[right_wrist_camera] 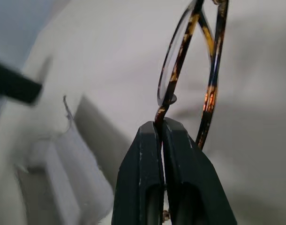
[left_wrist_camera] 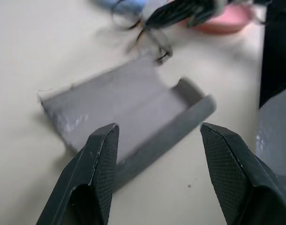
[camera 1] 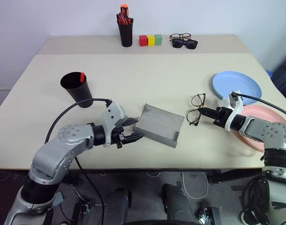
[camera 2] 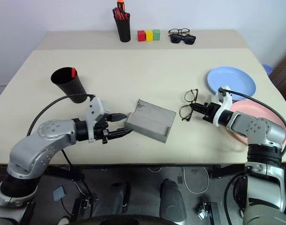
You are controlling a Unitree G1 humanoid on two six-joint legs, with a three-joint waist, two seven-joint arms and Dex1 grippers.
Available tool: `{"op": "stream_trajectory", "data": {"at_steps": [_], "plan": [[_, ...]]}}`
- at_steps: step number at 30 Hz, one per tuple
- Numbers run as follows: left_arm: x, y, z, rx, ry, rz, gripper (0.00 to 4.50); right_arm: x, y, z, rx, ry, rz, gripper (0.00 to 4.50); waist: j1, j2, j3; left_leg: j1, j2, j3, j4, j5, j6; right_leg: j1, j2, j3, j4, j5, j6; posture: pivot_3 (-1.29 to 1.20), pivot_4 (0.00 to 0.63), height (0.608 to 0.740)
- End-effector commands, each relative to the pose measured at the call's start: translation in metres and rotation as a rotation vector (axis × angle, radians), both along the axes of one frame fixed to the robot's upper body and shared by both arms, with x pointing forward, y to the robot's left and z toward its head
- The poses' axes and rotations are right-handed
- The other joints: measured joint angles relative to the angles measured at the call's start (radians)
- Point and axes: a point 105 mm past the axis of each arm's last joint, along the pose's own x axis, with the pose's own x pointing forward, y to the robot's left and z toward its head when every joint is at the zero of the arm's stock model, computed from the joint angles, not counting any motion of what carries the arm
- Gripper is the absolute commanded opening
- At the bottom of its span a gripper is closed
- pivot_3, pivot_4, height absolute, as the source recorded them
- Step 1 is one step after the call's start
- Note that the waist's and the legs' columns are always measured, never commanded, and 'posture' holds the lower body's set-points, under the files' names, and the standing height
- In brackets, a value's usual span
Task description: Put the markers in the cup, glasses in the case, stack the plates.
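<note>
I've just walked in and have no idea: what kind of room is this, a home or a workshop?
Probably a lab or test room, not a home: a plain beige table against a bare wall, staged props like the coloured blocks, and loose cables on the floor beneath.

Bright even light, soft shadows, wrist views blurred

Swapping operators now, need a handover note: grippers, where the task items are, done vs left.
Right gripper: shut on the glasses, pinching the frame, to the right of the case.
Left gripper: open, empty, at the near left end of the case, which lies open at mid-table.
Cup: far left, one red-capped marker standing in it; the second marker I cannot find.
Blue plate and pink plate lie on the right, edges overlapping, not stacked.
Done: case opened, glasses gripped, one marker in.
Left: glasses into case, second marker, stack plates.
</note>
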Motion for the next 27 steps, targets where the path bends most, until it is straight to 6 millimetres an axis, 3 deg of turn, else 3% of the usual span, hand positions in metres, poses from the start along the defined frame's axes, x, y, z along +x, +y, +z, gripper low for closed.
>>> {"op": "stream_trajectory", "data": {"at_steps": [1, 8, 15, 21, 27], "plan": [[-0.014, 0.006, 0.018, -0.041, 0.001, -0.163, 2.83, -0.011, 0.016, 0.026, -0.123, -0.142, 0.164, 0.07, 0.000, 0.000, 0.000, 0.000, 0.000, 0.000, 0.000, 0.000, 0.000, 0.000, 0.000, 0.000, 0.000, 0.000, 0.000, 0.00, 0.150, 0.739], [-0.021, 0.017, 0.022, -0.042, 0.023, -0.353, 2.83, -0.034, 0.048, 0.031, -0.193, -0.100, 0.451, 0.07, 0.000, 0.000, 0.000, 0.000, 0.000, 0.000, 0.000, 0.000, 0.000, 0.000, 0.000, 0.000, -0.001, -0.001, -0.001, 0.00, 0.150, 0.739], [-0.019, 0.012, 0.019, -0.050, 0.003, -0.378, 2.83, -0.034, 0.072, 0.033, -0.178, -0.067, 0.565, 0.07, 0.001, 0.000, 0.000, -0.001, 0.001, 0.000, 0.000, 0.000, 0.000, 0.000, 0.000, 0.000, -0.001, 0.000, -0.001, 0.00, 0.150, 0.739], [-0.019, 0.008, 0.017, -0.075, -0.001, -0.338, 2.83, -0.003, 0.066, 0.051, -0.215, -0.181, 0.434, 0.07, 0.000, -0.001, 0.001, -0.001, 0.001, 0.000, 0.000, 0.000, 0.000, -0.001, 0.000, 0.000, -0.001, 0.000, -0.001, 0.00, 0.150, 0.739], [-0.019, 0.005, 0.014, -0.088, 0.004, -0.316, 2.83, 0.001, 0.056, 0.064, -0.181, -0.196, 0.384, 0.07, 0.004, -0.001, 0.001, -0.002, 0.000, 0.000, 0.000, 0.000, 0.000, -0.001, 0.000, 0.000, -0.001, 0.000, 0.000, 0.00, 0.150, 0.739]]}}
